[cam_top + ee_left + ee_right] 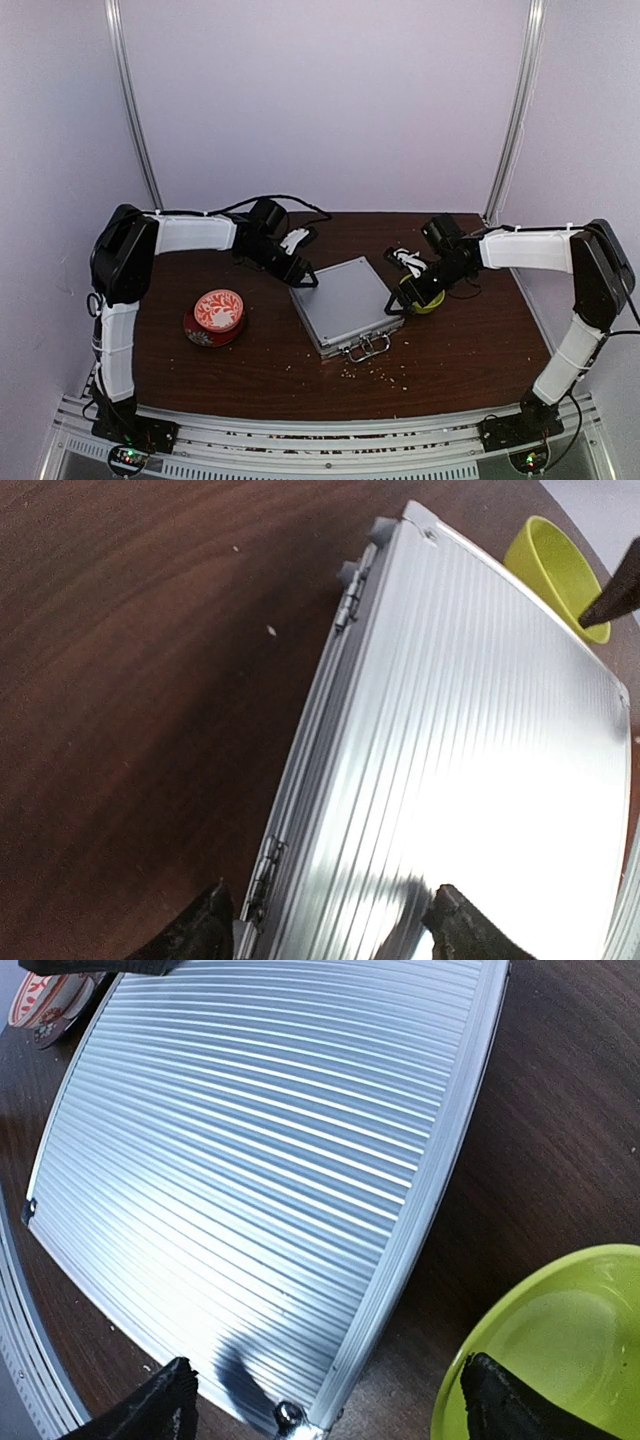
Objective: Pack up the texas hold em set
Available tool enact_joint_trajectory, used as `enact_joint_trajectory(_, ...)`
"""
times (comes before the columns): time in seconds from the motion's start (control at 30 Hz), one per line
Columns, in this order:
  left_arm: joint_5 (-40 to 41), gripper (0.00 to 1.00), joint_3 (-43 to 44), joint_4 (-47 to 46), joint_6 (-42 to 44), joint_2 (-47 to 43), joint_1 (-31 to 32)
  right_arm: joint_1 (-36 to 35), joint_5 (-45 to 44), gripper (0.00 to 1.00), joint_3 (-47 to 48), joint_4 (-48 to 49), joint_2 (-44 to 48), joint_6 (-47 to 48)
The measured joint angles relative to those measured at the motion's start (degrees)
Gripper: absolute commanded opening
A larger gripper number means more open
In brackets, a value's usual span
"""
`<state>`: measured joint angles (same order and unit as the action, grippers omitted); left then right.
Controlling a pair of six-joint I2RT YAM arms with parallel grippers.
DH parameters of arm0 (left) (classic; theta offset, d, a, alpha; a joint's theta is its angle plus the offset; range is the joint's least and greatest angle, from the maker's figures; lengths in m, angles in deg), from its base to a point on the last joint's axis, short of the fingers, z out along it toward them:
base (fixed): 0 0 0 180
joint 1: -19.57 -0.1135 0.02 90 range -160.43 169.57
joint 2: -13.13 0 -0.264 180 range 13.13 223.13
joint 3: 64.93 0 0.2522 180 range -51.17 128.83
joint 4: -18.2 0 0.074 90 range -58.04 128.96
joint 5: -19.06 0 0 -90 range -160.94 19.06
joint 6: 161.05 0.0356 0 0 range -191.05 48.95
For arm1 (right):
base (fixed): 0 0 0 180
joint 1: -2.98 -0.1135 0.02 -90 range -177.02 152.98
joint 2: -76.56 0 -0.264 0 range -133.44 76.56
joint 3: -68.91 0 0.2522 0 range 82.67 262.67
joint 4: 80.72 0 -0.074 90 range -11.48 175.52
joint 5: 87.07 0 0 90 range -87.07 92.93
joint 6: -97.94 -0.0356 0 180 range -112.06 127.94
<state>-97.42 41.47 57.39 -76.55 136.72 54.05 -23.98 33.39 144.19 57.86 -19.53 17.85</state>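
Both arms reach inward; we see the left gripper [300,270] and right gripper [412,295] spread wide (holding nothing) beside the closed case [345,305].

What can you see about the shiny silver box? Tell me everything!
The silver case is square, made of ribbed shiny metal with rounded corner caps. It lies flat and shut on the brown table, turned at an angle. Small hinges run along its far-left edge, and a metal handle sticks out on the near side. Nothing rests on its lid; the green bowl sits beside its right corner.

White-shelled arms [190,233] — black joints, black cables, black pincers [303,277].
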Motion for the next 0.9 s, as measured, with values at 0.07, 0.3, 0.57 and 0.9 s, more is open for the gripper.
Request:
enact_joint_trajectory(0.07,-0.1,0.66,-4.4,-1.1,-0.4,-2.9,0.6,0.0,0.8,0.84,0.8,-0.1,-1.3,0.3)
enact_joint_trajectory(0.3,0.2,0.66,-15.4,-4.0,-2.4,-10.4,2.4,-0.1,4.7,0.76,3.0,-1.2,-3.9,0.4)
enact_joint_trajectory(0.57,3.0,0.65,-20.3,-4.6,-4.0,-14.5,4.2,-1.1,5.4,0.78,4.3,-2.2,-4.2,0.0)
enact_joint_trajectory(0.9,4.8,0.65,-23.1,-5.6,-5.6,-16.7,4.3,0.8,2.5,0.78,4.9,-1.2,-2.0,-0.9)
